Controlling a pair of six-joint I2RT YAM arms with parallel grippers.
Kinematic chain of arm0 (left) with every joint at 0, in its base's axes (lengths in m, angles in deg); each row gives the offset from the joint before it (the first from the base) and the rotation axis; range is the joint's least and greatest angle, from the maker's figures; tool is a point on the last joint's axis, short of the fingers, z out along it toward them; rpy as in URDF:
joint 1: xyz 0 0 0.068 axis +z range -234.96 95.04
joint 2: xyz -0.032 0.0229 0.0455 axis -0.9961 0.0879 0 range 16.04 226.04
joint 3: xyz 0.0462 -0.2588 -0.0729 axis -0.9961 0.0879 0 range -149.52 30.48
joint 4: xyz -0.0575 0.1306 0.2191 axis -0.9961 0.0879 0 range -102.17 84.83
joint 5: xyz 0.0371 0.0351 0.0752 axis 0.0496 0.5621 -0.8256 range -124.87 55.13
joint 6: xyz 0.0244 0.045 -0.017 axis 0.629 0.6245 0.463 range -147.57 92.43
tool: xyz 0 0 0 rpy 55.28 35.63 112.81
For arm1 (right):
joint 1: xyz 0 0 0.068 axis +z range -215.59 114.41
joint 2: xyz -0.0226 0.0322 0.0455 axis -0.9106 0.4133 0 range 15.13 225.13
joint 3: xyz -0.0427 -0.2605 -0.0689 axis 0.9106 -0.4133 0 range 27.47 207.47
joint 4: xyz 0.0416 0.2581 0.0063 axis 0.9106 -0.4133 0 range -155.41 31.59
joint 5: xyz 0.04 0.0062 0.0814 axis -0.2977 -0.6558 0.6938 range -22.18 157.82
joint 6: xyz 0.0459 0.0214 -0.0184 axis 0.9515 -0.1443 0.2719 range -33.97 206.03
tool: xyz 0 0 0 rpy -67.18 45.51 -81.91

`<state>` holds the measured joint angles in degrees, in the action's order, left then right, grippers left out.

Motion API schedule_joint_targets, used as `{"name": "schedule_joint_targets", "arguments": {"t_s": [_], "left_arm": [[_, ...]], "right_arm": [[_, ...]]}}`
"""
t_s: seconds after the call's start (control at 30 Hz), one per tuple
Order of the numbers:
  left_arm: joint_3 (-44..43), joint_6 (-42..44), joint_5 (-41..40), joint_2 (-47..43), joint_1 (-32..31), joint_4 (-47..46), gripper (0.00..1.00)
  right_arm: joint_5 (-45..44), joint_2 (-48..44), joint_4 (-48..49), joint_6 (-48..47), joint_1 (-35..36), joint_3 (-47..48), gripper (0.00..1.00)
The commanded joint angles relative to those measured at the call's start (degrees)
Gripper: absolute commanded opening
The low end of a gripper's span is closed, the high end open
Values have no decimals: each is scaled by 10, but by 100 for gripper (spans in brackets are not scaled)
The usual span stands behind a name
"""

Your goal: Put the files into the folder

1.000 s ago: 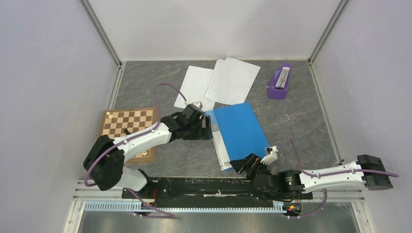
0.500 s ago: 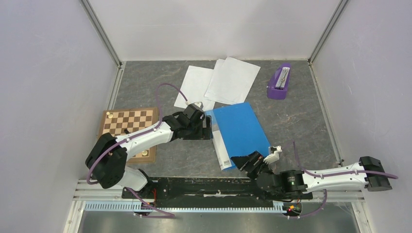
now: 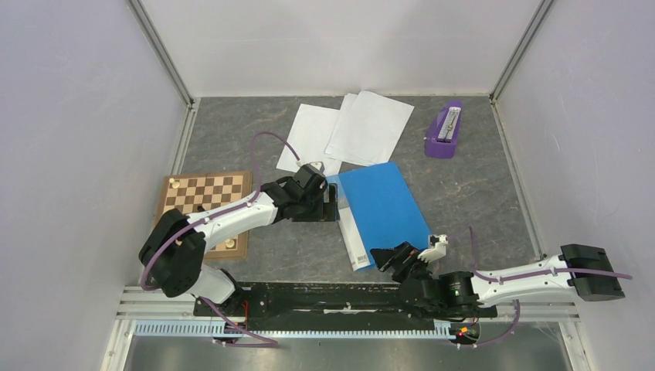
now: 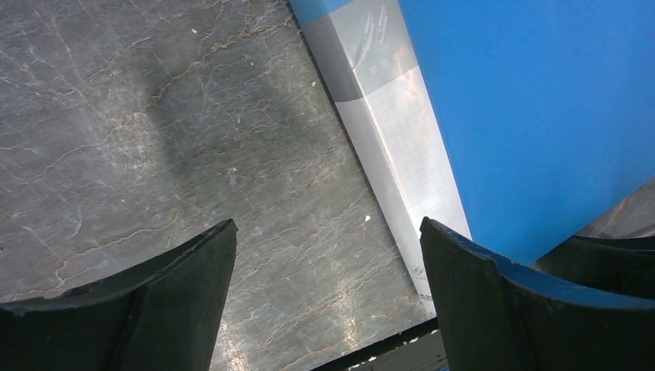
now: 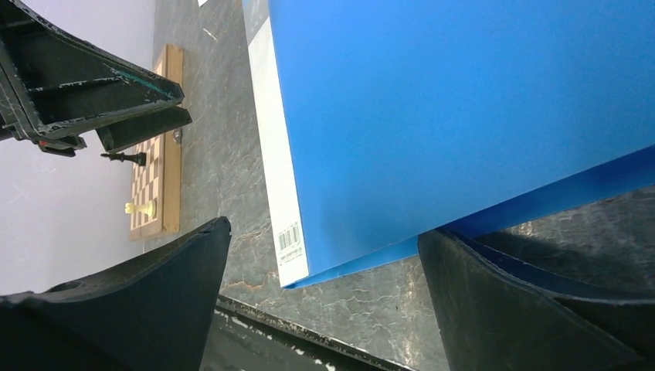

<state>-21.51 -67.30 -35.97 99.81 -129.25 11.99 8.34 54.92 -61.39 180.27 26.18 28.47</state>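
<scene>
The bright-blue folder (image 3: 384, 207) lies shut on the grey table, its pale spine strip (image 3: 351, 236) on the left. Behind it lie the files (image 3: 369, 127), white sheets that overlap one another. My left gripper (image 3: 330, 204) is open at the far end of the spine; in the left wrist view the left gripper (image 4: 328, 297) has only bare table between its fingers, the folder (image 4: 541, 100) to their right. My right gripper (image 3: 392, 258) is open at the folder's near edge. In the right wrist view the right gripper (image 5: 324, 290) spans the folder's (image 5: 463, 100) near corner and holds nothing.
A brown chessboard (image 3: 205, 202) with a few pieces lies left of the left arm and shows as the chessboard (image 5: 158, 185) in the right wrist view. A purple stapler-like object (image 3: 444, 130) stands at the back right. The black base rail (image 3: 324, 297) runs along the near edge.
The right gripper has shifted slightly right along the folder's near edge and the right arm's elbow has moved. The left arm has barely moved. The folder and sheets lie as before.
</scene>
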Motion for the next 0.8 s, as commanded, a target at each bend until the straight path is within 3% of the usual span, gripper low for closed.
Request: {"name": "schedule_joint_targets", "arguments": {"t_s": [0.0,0.3,0.37,0.57,0.77], "left_arm": [[-23,8,-5,-8,-2,-1,94],[-37,-4,-4,-14,-2,12,94],[-40,-10,-6,-20,-3,13,94],[-49,-36,-14,-33,-3,20,94],[-61,-61,-26,-49,-3,30,94]], "right_arm": [[-57,6,-12,-24,2,-50,94],[-107,35,22,-81,2,-44,81],[-116,41,25,-102,2,-44,74],[-137,53,25,-129,2,-33,40],[-147,44,50,-213,2,-14,18]]}}
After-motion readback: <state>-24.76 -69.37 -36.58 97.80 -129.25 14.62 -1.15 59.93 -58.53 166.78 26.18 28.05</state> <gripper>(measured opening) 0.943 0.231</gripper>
